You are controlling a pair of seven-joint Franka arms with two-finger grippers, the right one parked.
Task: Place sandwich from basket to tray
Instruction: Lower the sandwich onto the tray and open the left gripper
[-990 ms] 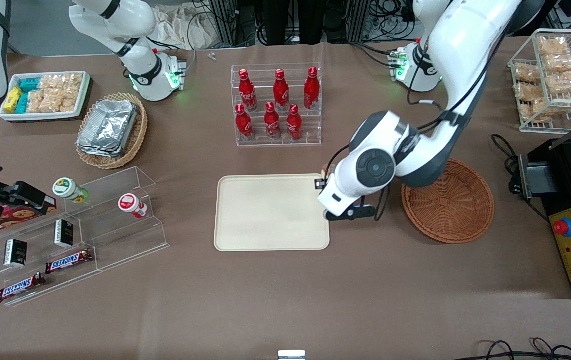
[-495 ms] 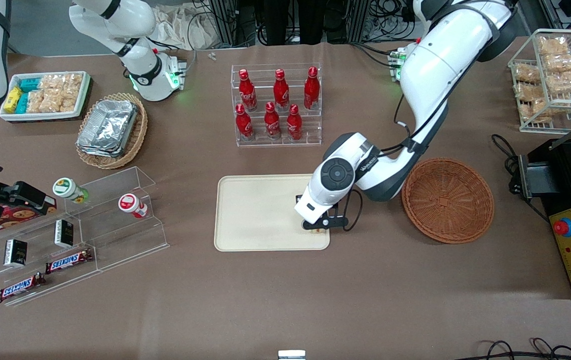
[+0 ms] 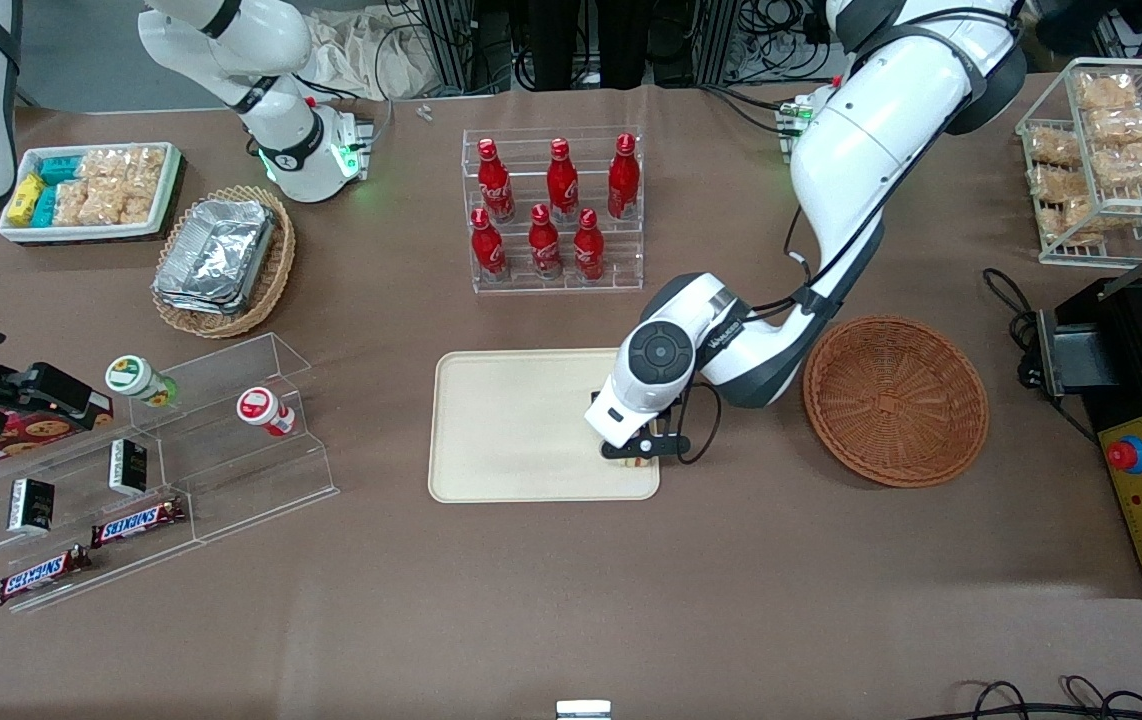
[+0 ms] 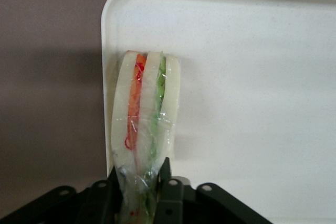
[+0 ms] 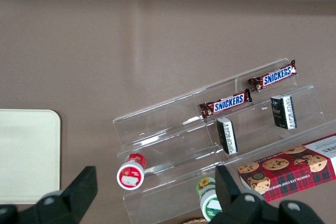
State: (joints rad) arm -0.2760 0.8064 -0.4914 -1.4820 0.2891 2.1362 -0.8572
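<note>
Sandwich (image 4: 144, 124), film-wrapped, clamped between the fingers (image 4: 167, 182) of the gripper (image 3: 636, 459), low over the tray (image 3: 521, 420) near its corner nearest the basket (image 3: 896, 400), close to the front edge.

Six red bottles (image 3: 553, 213) in clear rack; foil containers (image 3: 216, 255) in tan basket; Snickers bars (image 3: 138, 520) on acrylic shelf (image 3: 171, 470).

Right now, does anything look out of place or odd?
Nothing stands out. The tool is shut on the wrapped triangular white-bread sandwich, over a corner of the flat cream rectangular tray.
</note>
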